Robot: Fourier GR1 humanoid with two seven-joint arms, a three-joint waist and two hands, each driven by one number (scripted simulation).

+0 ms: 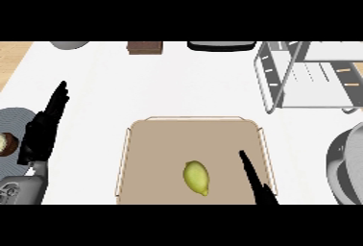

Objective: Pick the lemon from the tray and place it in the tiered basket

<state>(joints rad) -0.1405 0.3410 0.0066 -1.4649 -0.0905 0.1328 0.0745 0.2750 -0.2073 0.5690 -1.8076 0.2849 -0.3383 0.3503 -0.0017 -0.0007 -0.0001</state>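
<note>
While the lemon [196,177] lies untouched on the tray [163,139], the task looks to be at its very beginning. From the head view, which is the only one, the lemon rests in the near half of the tray, a little to the right of its middle, with its long side pointing away from the robot. The right hand [257,185] comes over the near right corner of the tray, just beside the lemon but apart from it, with straight fingers that hold nothing. The left hand [44,129] is well to the left of the tray, open with fingers up, resting. The tiered basket [272,77] stands beyond the far right corner of the tray, well apart from it, and I see no fruit inside it. I judge that nothing is done yet: the hand must close around the lemon, lift it, carry it to the basket and release it there.
</note>
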